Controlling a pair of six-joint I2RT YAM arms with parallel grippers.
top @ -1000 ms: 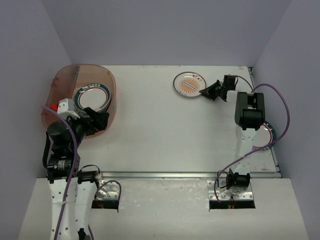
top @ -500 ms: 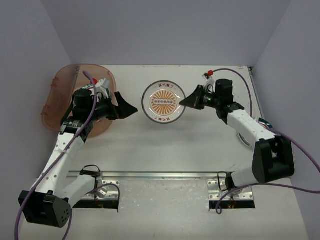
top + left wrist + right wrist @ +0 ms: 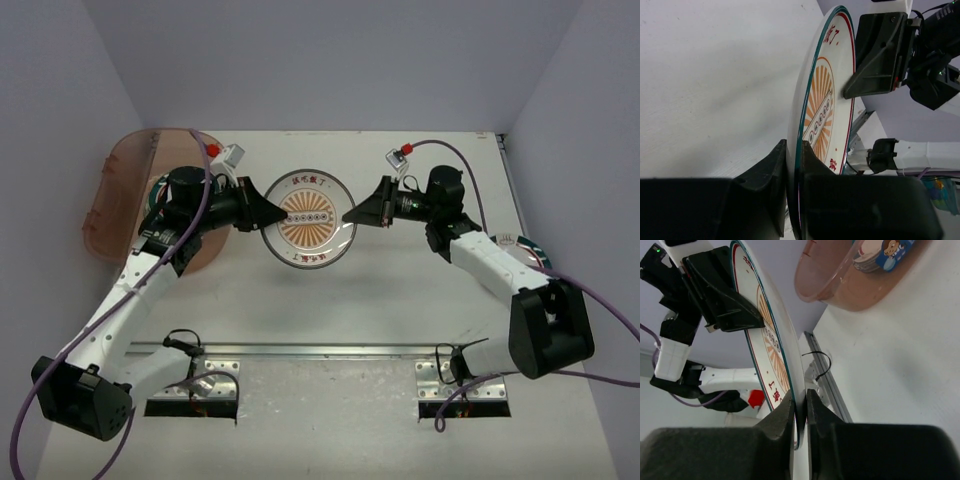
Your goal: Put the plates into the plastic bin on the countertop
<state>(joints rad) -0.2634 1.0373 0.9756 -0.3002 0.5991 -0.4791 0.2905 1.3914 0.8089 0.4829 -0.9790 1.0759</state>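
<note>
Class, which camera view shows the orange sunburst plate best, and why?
The top external view: the orange sunburst plate shows nearly its whole face, held by its rim between the left gripper and right gripper. Both wrist views show it nearly edge-on, cropped, its rim between their own fingers.

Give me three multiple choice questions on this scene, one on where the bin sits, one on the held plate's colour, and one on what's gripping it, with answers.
1. Where on the countertop is the plastic bin?
A far left
B far right
C centre

2. The rays on the held plate are
A blue
B orange
C green

3. The plate is gripped by
A one arm
B neither arm
C both arms

Answers:
1 A, the top view shows it at the left edge.
2 B, orange rays show in every view.
3 C, the left gripper and right gripper clamp opposite rims.
</note>
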